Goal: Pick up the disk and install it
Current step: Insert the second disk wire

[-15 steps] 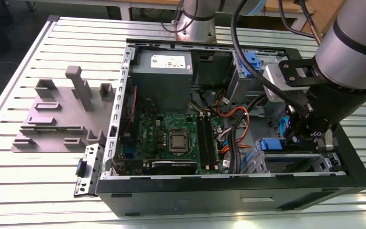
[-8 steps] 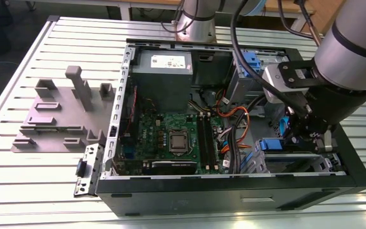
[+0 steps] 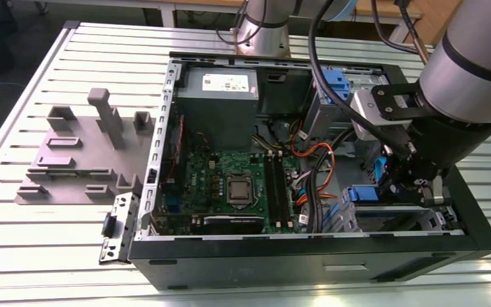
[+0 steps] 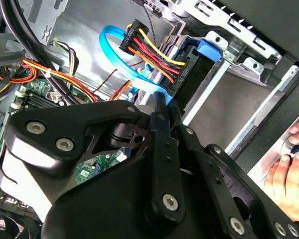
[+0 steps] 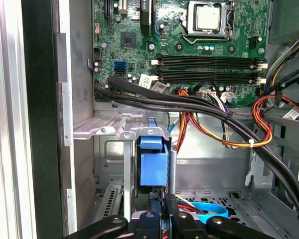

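Note:
The disk stands edge-on in a drive bay slot of the open computer case, with its blue plastic end facing me in the first wrist view. In the exterior view its blue rail shows in the bay, in the case corner at the view's lower right. My gripper is lowered into the case just beside that blue end. Its fingers are slightly open, and I see nothing between them. Whether the tips touch the disk is hidden.
Black, red, yellow and orange cables run beside the bay, and a blue cable curls near a black connector. The motherboard, power supply and a blue clip sit inside. A grey fixture stands on the table. A hand shows outside the case.

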You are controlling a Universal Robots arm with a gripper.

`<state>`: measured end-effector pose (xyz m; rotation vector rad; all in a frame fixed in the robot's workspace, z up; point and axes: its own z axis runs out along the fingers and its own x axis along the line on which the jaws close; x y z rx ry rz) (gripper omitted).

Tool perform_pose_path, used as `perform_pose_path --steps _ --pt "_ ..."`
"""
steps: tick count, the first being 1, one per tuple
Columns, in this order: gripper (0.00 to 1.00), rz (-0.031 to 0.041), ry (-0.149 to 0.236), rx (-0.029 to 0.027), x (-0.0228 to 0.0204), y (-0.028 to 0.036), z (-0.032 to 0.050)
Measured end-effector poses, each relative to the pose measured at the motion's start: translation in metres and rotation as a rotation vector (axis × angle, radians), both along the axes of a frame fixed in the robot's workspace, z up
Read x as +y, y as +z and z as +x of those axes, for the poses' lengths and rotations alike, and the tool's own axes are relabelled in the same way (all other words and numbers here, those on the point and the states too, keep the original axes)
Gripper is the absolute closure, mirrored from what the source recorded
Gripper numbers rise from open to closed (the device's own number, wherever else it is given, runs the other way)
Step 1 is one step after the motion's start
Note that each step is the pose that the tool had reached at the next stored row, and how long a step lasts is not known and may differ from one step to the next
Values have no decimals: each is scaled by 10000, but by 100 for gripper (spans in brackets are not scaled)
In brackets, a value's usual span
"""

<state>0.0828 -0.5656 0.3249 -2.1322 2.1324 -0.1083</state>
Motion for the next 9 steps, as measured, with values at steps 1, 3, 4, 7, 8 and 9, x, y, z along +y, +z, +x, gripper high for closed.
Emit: perform_pose_path --steps 1,3,4,7,8,9 --pt "84 3 0 0 0 -2 0" --pt "84 4 0 0 0 -2 0" --pt "84 4 1 0 0 -2 1" --pt "84 18 1 -1 0 -6 1" --pt "83 22 1 -2 0 -4 1" --pt "83 19 1 -1 -1 2 1"
